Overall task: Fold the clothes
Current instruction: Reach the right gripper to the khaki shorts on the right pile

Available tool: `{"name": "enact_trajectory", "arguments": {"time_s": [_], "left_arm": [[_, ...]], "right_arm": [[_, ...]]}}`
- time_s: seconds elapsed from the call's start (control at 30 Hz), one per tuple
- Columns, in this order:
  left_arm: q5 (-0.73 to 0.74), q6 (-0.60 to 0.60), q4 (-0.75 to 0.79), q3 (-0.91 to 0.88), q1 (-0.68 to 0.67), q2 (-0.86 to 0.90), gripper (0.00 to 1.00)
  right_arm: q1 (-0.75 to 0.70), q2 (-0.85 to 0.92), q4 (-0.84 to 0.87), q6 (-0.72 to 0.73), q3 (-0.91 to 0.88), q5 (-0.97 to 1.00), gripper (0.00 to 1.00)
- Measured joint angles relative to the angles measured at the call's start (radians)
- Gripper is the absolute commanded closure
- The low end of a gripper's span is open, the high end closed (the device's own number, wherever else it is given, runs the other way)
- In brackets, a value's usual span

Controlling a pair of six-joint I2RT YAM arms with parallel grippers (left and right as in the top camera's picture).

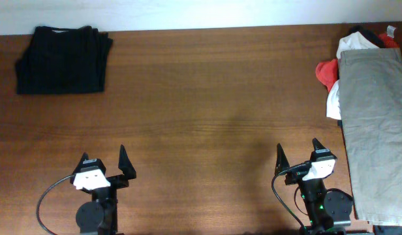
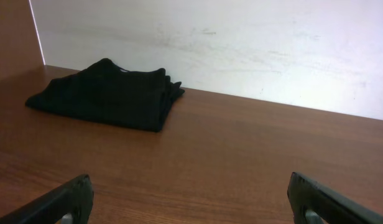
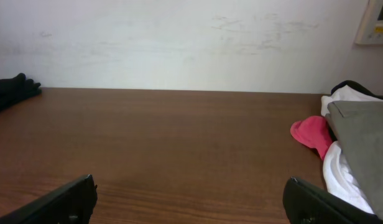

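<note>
The pale khaki-green clothes (image 1: 376,124) lie stretched along the table's right edge, over a heap of other garments; a part shows at the right of the right wrist view (image 3: 365,143). My left gripper (image 1: 103,160) is open and empty near the front edge, far left of the clothes; its fingers frame the left wrist view (image 2: 190,198). My right gripper (image 1: 297,153) is open and empty, just left of the clothes, and shows in its own view (image 3: 190,198).
A black folded garment (image 1: 62,59) lies at the back left, also in the left wrist view (image 2: 110,93). White (image 1: 334,101) and red (image 1: 327,70) garments lie under the khaki piece at the back right. A white wall (image 3: 179,43) stands behind the table.
</note>
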Motion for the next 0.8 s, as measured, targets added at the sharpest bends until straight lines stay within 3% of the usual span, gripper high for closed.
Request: {"name": "enact_trajectory", "arguments": {"time_s": [0.73, 0.8], "left_arm": [[0.000, 0.000, 0.000, 0.000, 0.000, 0.000, 0.00], [0.000, 0.000, 0.000, 0.000, 0.000, 0.000, 0.00]], "right_arm": [[0.000, 0.000, 0.003, 0.002, 0.000, -0.001, 0.01], [0.000, 0.000, 0.022, 0.146, 0.000, -0.129, 0.01]]}}
